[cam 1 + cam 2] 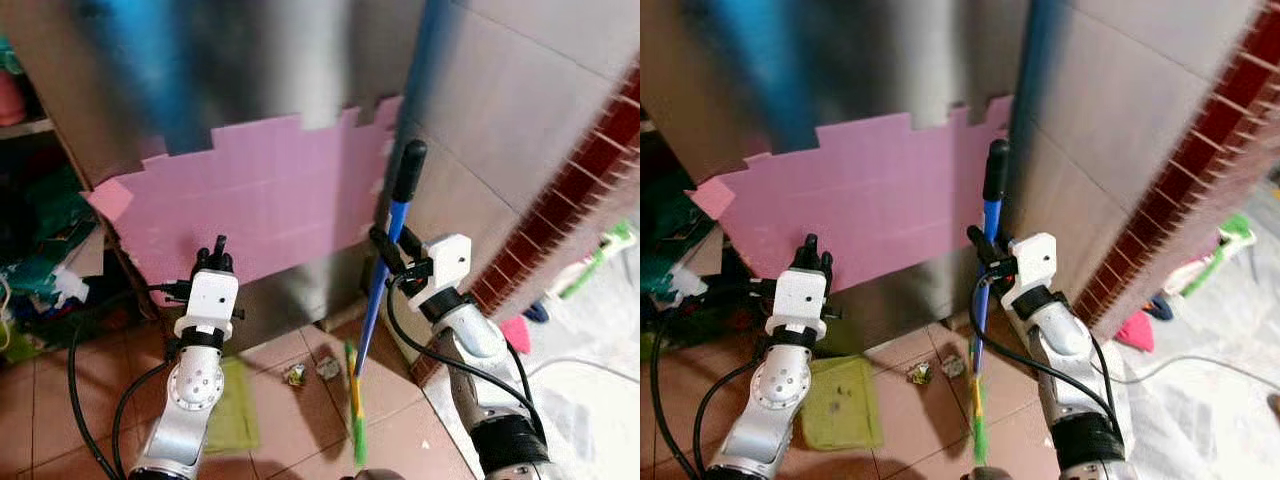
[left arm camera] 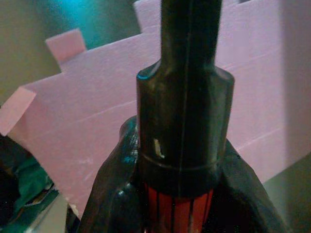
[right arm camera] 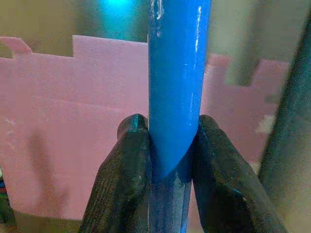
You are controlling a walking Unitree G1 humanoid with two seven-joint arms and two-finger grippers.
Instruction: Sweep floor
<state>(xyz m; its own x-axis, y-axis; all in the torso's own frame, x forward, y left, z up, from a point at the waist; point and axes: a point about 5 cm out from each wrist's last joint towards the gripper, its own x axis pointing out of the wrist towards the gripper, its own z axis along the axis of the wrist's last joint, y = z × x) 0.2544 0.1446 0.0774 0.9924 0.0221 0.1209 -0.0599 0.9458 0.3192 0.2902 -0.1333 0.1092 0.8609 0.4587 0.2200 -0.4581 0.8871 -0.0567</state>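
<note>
My right gripper (image 1: pixel 392 258) is shut on the blue broom handle (image 1: pixel 385 275), just below its black top grip (image 1: pixel 408 170). The handle (image 3: pixel 177 73) sits clamped between both fingers (image 3: pixel 124 165). The broom stands nearly upright, its green and yellow bristles (image 1: pixel 355 420) on the red floor tiles. My left gripper (image 1: pixel 218 250) is raised in front of the pink board and shut on a black handle with a red section (image 2: pixel 184 121). A green dustpan (image 1: pixel 232 415) lies on the floor below that arm. Two bits of litter (image 1: pixel 295 375) lie between dustpan and bristles.
A pink foam board (image 1: pixel 250 190) leans on a steel cabinet (image 1: pixel 290 60) straight ahead. A grey tiled wall (image 1: pixel 510 130) and a red brick edge (image 1: pixel 570 190) stand at the right. Clutter (image 1: pixel 40 240) fills the left corner. White sheeting (image 1: pixel 590 400) covers the floor at right.
</note>
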